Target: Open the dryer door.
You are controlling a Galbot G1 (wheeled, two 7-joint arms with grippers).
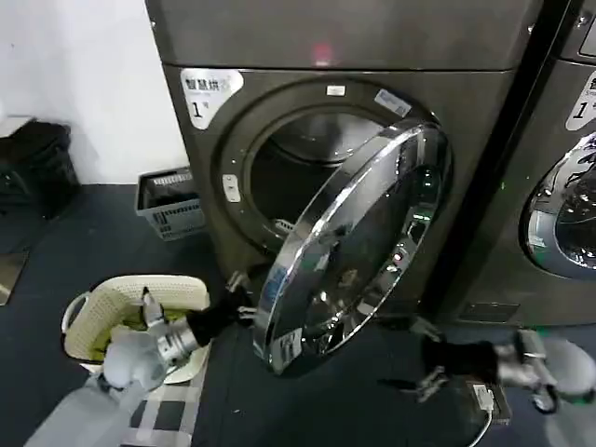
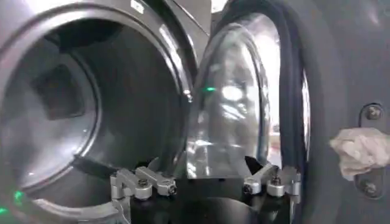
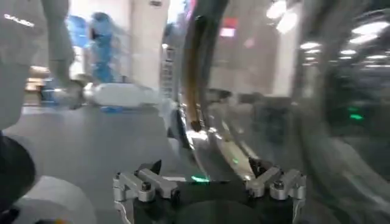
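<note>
Surroundings, head view: a pale laundry basket (image 1: 140,293) with greenish contents is set on the dark floor (image 1: 93,242) at the left, just beside the left arm. A grey slotted crate (image 1: 172,203) is placed against the white wall (image 1: 84,84), next to the dryer's left side. A second machine (image 1: 568,186) with its own chrome-ringed door is seen at the right edge. A dark bag (image 1: 35,168) is left at the far left.

Dryer (image 1: 345,121): dark grey-bronze front-loader, marked with a white "1" sticker (image 1: 207,91) and a small red light (image 1: 322,52). The round drum opening (image 1: 303,177) is exposed.

Dryer door (image 1: 358,242): swung out from the opening, hinged at the right, its chrome ring turned toward the camera and tilted, the free edge lowest at the left.

Left gripper (image 1: 244,307): held low at the door's free lower-left edge. In the left wrist view its fingers (image 2: 143,182) are spread, with the door's inner glass (image 2: 234,115) ahead between them; contact with the rim cannot be told, as the fingertips are blurred.

Right gripper (image 1: 410,380): held low in front of the door, below its lower right, apart from it. Fingers (image 3: 277,181) are spread, nothing between them.
</note>
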